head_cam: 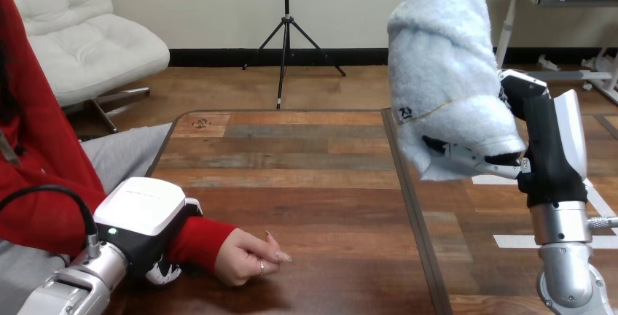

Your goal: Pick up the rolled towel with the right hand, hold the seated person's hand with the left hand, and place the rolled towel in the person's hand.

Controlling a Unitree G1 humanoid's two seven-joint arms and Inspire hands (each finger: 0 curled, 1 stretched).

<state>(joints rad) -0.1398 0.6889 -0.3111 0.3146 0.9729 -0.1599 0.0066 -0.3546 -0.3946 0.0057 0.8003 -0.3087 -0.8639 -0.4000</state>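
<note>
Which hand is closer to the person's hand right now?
Left. The left hand is open around the person's wrist, right beside the person's hand on the table; the right hand is raised far to the right, holding the rolled towel.

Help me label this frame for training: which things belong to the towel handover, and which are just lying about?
In the job: rolled towel, held up in the right hand; left hand, open round the person's wrist; person's hand, fingers loosely curled.
Lying about: wooden table, merely bearing the person's hand.
</note>
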